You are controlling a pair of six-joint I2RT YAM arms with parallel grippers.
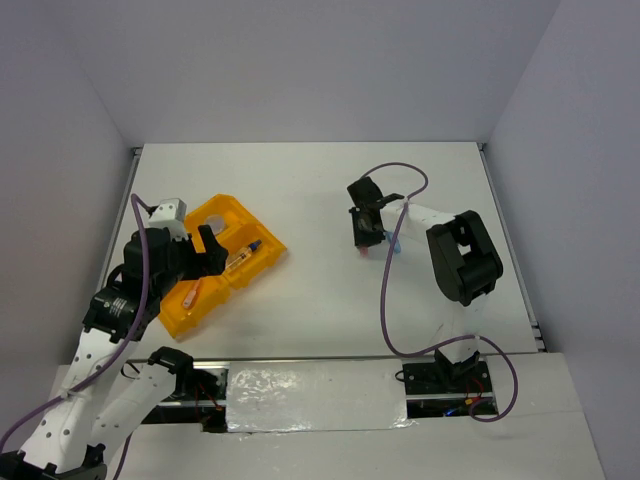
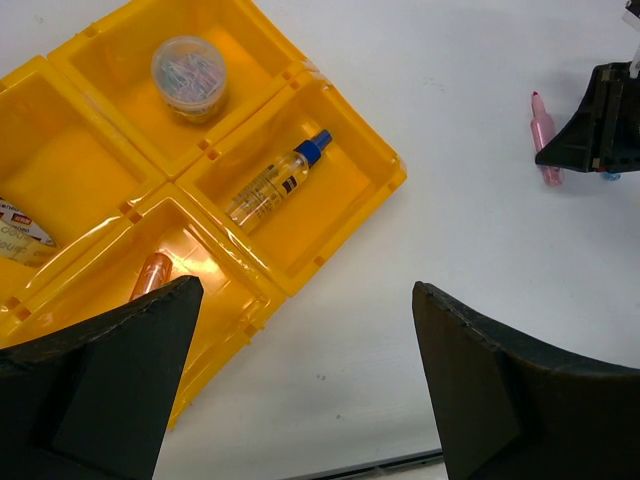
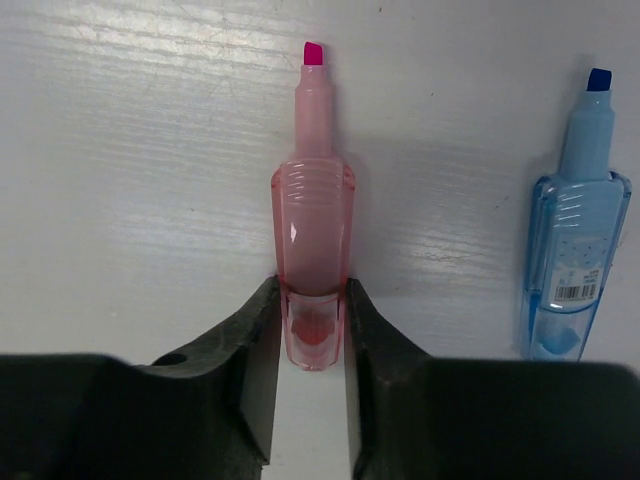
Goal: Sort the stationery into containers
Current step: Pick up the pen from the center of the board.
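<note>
On the white table lies a pink highlighter point(image 3: 313, 220), tip pointing away. My right gripper point(image 3: 312, 300) is shut on its rear end, both fingers point(image 3: 255, 330) pressed against its sides. A blue highlighter point(image 3: 575, 250) lies parallel just to its right, untouched. The yellow-orange tray point(image 2: 385, 180) sits at the left. It holds a round jar point(image 2: 188, 75), a clear tube with a blue cap point(image 2: 275, 183) and an orange pen point(image 2: 150, 275), each in its own compartment. My left gripper point(image 2: 308, 290) hangs open above the tray, holding nothing.
A white labelled item point(image 2: 25, 235) shows partly in the tray's left compartment. The right arm's purple cable point(image 1: 385, 290) loops over the table between the arms. Walls enclose the table on three sides.
</note>
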